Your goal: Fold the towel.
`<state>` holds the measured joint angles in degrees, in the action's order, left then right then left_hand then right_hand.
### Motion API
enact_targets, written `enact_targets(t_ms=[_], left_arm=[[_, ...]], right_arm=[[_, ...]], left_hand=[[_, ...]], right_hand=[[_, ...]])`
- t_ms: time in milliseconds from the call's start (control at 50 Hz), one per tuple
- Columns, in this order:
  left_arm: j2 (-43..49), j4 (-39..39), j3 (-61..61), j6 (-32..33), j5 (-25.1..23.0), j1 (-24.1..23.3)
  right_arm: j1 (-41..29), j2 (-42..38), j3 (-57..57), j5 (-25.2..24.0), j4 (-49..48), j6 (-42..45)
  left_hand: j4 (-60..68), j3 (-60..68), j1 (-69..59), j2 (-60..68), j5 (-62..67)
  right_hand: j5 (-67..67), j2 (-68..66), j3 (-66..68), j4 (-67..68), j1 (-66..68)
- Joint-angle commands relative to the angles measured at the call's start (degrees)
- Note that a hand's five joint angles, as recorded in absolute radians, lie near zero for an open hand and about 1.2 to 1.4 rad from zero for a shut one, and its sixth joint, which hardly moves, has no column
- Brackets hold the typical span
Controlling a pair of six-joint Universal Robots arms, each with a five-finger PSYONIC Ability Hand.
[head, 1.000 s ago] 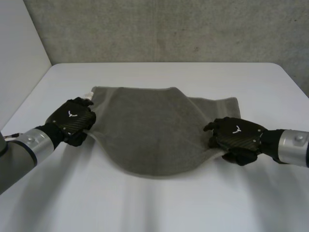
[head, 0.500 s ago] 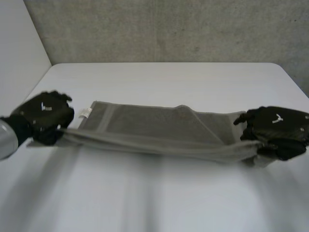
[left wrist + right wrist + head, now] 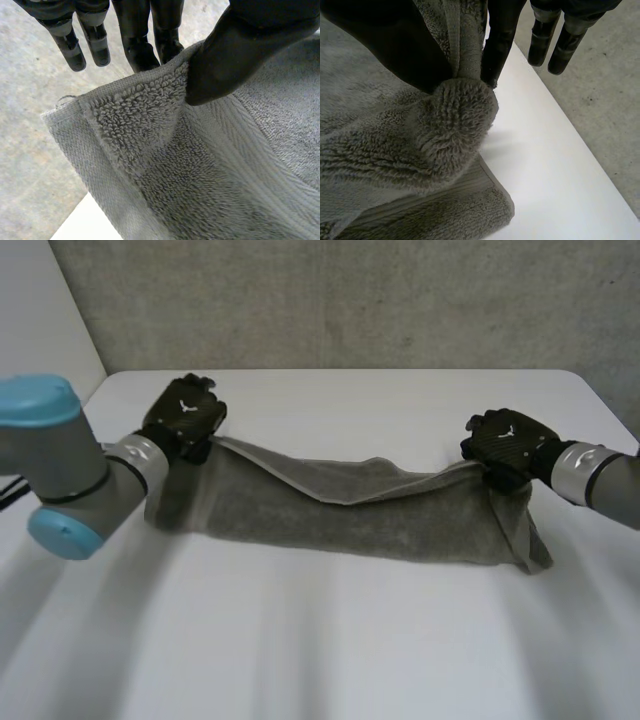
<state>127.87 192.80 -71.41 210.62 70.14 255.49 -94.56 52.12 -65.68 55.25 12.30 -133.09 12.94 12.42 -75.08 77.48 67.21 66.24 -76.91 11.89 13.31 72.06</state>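
Note:
A grey towel [image 3: 340, 515] hangs stretched between my two hands above the white table [image 3: 330, 640], its lower part resting on the tabletop. My left hand [image 3: 185, 418] pinches the towel's left end at a corner; the left wrist view has the thumb [image 3: 225, 55] pressing the terry cloth [image 3: 150, 130] against the fingers [image 3: 145, 35]. My right hand [image 3: 505, 445] holds the right end, thumb [image 3: 395, 45] and a finger [image 3: 497, 45] nipping a bunched fold of towel [image 3: 455, 130]. The top edge sags in the middle.
A concrete wall [image 3: 350, 300] runs behind the table's far edge. A pale side wall [image 3: 35, 330] stands at the left. The table's right edge [image 3: 570, 145] lies close beside my right hand. Bare tabletop stretches in front of the towel.
Both hands have lifted the near towel edge, pulled it taut sideways, then carried it toward the table's far side. The towel now lies as a long narrow band.

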Motion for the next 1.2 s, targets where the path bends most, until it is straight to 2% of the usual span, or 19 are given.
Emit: enact_targets(t_ms=[20,100,140,160,180,200,240,260,300,360,400,440,600,740,800,940,1100,1200], left_arm=[[4.0,3.5,-0.3,0.3,0.3,-0.1],[4.9,3.5,-0.3,0.4,0.3,-0.1],[5.1,3.6,-0.3,0.4,0.3,-0.1],[5.1,3.6,-0.3,0.4,0.3,-0.1],[5.1,3.6,-0.4,0.4,0.3,-0.1],[5.1,3.6,-0.4,0.4,0.3,-0.1],[5.1,3.6,-0.5,0.4,0.6,-0.1],[5.1,3.6,-0.5,0.4,0.6,-0.1],[5.0,4.2,-0.8,0.4,1.4,-0.2],[5.0,4.9,-0.9,0.4,1.8,-0.3],[5.0,6.4,-1.0,0.4,3.4,-0.6],[5.0,7.1,-1.0,0.4,4.2,-0.9],[5.1,7.9,-0.6,0.9,6.3,-1.0],[6.1,7.9,-0.3,1.5,6.6,-1.0],[6.2,7.9,-0.6,1.5,6.6,-1.0],[5.9,7.8,-1.1,1.5,6.8,-1.2],[4.1,7.6,-2.9,1.5,6.9,-1.8],[1.6,7.1,-5.0,1.4,6.9,-1.8]], right_arm=[[-0.6,-3.2,-0.4,0.7,-4.8,-0.5],[-0.6,-4.1,-0.4,1.1,-6.1,-0.6],[-0.6,-4.7,-0.4,1.4,-6.7,-0.8],[-0.6,-4.7,-0.4,1.4,-6.7,-0.8],[-0.6,-4.8,-0.4,1.4,-6.8,-0.8],[-0.6,-4.8,-0.4,1.4,-6.8,-0.8],[-0.6,-4.9,-0.4,1.5,-7.0,-0.8],[-0.6,-4.9,-0.4,1.5,-7.0,-0.8],[-0.6,-5.2,-0.4,1.9,-7.3,-0.8],[-0.6,-5.3,-0.4,2.3,-7.6,-0.8],[-0.7,-5.5,-0.4,3.4,-7.9,-0.8],[-0.7,-5.7,-0.3,3.9,-8.0,-0.9],[-0.7,-6.1,0.4,5.6,-9.7,-3.3],[-0.6,-5.9,1.7,5.1,-12.0,-14.3],[-0.6,-6.1,2.6,5.2,-12.0,-17.4],[-0.5,-7.5,5.3,6.2,-12.1,-21.2],[-0.1,-10.4,6.7,8.3,-12.1,-19.0],[-0.5,-8.7,4.1,11.3,-11.8,-10.3]], left_hand=[[-2.9,-2.4,-4.9,2.5,2.8],[-2.9,-2.4,-4.9,2.5,2.8],[-2.9,-2.4,-4.9,2.5,2.8],[-2.9,-2.4,-4.9,2.5,2.8],[-2.9,-2.4,-4.9,2.5,2.8],[-2.9,-2.4,-4.9,2.5,2.8],[-2.9,-2.4,-4.9,2.5,2.8],[-2.9,-2.4,-4.9,2.5,2.8],[-2.9,-2.4,26.7,-29.1,-28.8],[-2.9,-2.4,34.2,-36.7,-36.4],[-2.9,-2.4,48.8,-51.2,-50.9],[-2.9,-2.4,53.9,-56.3,-56.0],[-2.9,-2.4,57.5,-59.9,-59.6],[-2.9,-2.4,57.6,-60.0,-59.8],[-2.9,-2.4,57.6,-60.0,-59.8],[-2.9,-2.4,57.6,-60.0,-59.8],[-2.9,-2.4,57.6,-60.0,-59.8],[-2.9,-2.4,57.6,-60.0,-59.8]], right_hand=[[0.3,0.4,-1.9,-3.3,4.5],[-6.3,6.9,-1.9,-3.3,-2.1],[-20.8,21.5,-1.9,-3.3,-16.6],[-20.9,21.6,-1.9,-3.3,-16.7],[-31.2,31.9,-1.9,-3.3,-27.1],[-31.3,32.0,-1.9,-3.3,-27.2],[-54.3,54.9,-1.9,-3.3,-50.1],[-54.4,55.0,-1.9,-3.3,-50.2],[-64.4,65.1,-1.9,-3.3,-60.3],[-66.2,67.2,-1.9,-3.3,-62.3],[-66.2,73.2,-1.9,-3.3,-68.3],[-66.2,76.0,-1.9,-3.3,-71.2],[-66.2,75.6,-1.9,-3.3,-70.7],[-66.2,74.6,-1.9,-3.3,-69.7],[-66.2,69.2,-1.9,-3.3,-64.4],[-66.2,67.5,-1.9,-3.3,-62.7],[-66.2,67.7,-1.9,-3.3,-62.8],[-66.2,67.8,-1.9,-3.3,-63.0]])
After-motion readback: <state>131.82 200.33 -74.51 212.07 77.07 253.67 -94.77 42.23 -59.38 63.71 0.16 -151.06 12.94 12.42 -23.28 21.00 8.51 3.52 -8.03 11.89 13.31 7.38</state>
